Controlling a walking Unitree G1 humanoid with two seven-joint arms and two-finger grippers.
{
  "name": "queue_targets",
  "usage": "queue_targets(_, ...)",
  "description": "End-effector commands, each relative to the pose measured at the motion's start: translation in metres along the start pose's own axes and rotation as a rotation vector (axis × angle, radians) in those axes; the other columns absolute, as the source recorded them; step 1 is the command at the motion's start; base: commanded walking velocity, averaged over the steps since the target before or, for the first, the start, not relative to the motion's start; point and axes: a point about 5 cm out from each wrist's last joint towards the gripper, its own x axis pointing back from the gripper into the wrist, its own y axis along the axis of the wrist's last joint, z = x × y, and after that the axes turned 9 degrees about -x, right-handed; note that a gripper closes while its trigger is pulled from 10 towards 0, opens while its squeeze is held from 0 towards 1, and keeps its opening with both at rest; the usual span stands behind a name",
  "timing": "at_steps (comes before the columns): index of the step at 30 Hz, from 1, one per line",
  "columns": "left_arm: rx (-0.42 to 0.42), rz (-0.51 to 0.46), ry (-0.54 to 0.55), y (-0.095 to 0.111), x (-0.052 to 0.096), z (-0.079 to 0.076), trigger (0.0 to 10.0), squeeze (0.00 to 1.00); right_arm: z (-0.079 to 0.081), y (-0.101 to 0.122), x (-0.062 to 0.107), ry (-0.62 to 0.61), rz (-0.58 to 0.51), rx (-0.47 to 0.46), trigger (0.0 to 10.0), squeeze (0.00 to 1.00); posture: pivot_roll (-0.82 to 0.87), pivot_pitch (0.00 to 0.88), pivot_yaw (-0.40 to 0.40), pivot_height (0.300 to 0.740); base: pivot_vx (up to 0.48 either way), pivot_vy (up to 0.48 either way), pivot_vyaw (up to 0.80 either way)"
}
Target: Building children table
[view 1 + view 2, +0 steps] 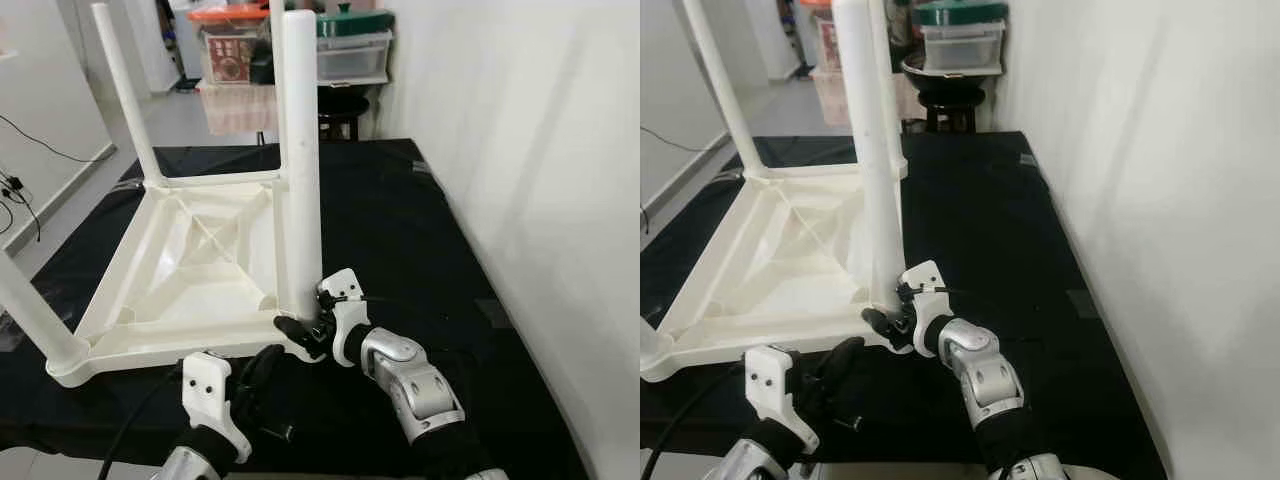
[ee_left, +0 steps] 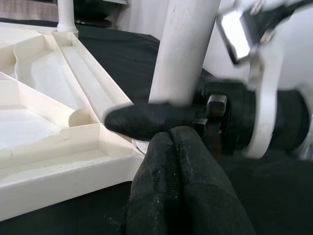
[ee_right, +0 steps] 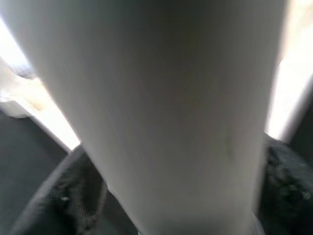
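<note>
The white table (image 1: 190,270) lies upside down on the black bench (image 1: 400,230). The right gripper (image 1: 305,325) hugs the bottom of its near leg (image 1: 300,170). The left gripper (image 1: 262,372), pressed closed, sits just below that corner.

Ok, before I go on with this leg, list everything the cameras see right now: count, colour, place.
Table top: one, white, upside down on the black mat.
Table legs: four, white, upright at its corners; the nearest leg is in the right gripper.
Mat: one, black, over the bench.
Storage boxes: two, clear, orange and green lids, far end.
Stool: one, dark, below the boxes.
Wall: white, to the right.
Right gripper: around the nearest leg's base.
Left gripper: shut, just below the near corner.
</note>
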Motion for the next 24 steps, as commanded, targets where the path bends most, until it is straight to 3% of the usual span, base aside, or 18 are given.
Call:
queue_targets(1, 0.005, 0.021, 0.004, -0.004, 0.001, 0.001, 10.0, 0.0, 0.007, 0.005, -0.005, 0.078, -0.003, -0.013, 10.0, 1.0, 0.0, 0.0, -0.011, 0.74, 0.0, 0.0, 0.0)
queue_targets(3, 0.006, 0.021, 0.004, -0.004, 0.001, 0.001, 10.0, 0.0, 0.006, 0.008, -0.005, 0.131, 0.0, 0.005, 10.0, 1.0, 0.0, 0.0, -0.011, 0.74, 0.0, 0.0, 0.0)
queue_targets(4, 0.008, 0.022, 0.002, -0.005, 0.0, 0.001, 10.0, 0.0, 0.001, 0.014, -0.005, 0.167, -0.002, 0.026, 10.0, 0.73, 0.0, 0.0, -0.013, 0.74, 0.0, 0.0, 0.0)
queue_targets(5, 0.01, 0.023, 0.001, -0.005, 0.0, 0.0, 10.0, 0.0, -0.006, 0.019, -0.004, 0.195, 0.001, 0.054, 10.0, 0.0, 0.0, 0.0, -0.013, 0.74, 0.0, 0.0, 0.0)
queue_targets(8, 0.014, 0.024, -0.002, -0.006, -0.001, 0.0, 10.0, 0.0, -0.018, 0.028, -0.001, 0.231, 0.016, 0.09, 10.0, 0.0, 0.0, 0.0, -0.013, 0.74, 0.0, 0.0, 0.0)
queue_targets(10, 0.014, 0.024, -0.002, -0.006, -0.001, 0.0, 10.0, 0.0, -0.018, 0.028, -0.001, 0.231, 0.016, 0.09, 10.0, 0.0, 0.0, 0.0, -0.013, 0.74, 0.0, 0.0, 0.0)
queue_targets(15, 0.017, 0.026, -0.005, -0.007, -0.001, -0.001, 10.0, 0.0, -0.03, 0.052, 0.0, 0.322, 0.03, 0.136, 10.0, 0.0, 0.01, 0.0, -0.015, 0.74, 0.0, 0.0, 0.0)
queue_targets(23, 0.014, 0.029, -0.004, -0.007, -0.001, -0.001, 10.0, 0.0, -0.029, 0.065, -0.002, 0.41, 0.04, 0.157, 10.0, 0.0, 0.01, 0.0, -0.014, 0.74, 0.0, 0.0, 0.0)
queue_targets(24, 0.01, 0.029, -0.003, -0.007, -0.001, 0.0, 10.0, 0.0, -0.028, 0.069, -0.002, 0.479, 0.048, 0.153, 0.0, 0.0, 0.02, 0.0, -0.016, 0.74, 0.0, 0.0, 0.0)
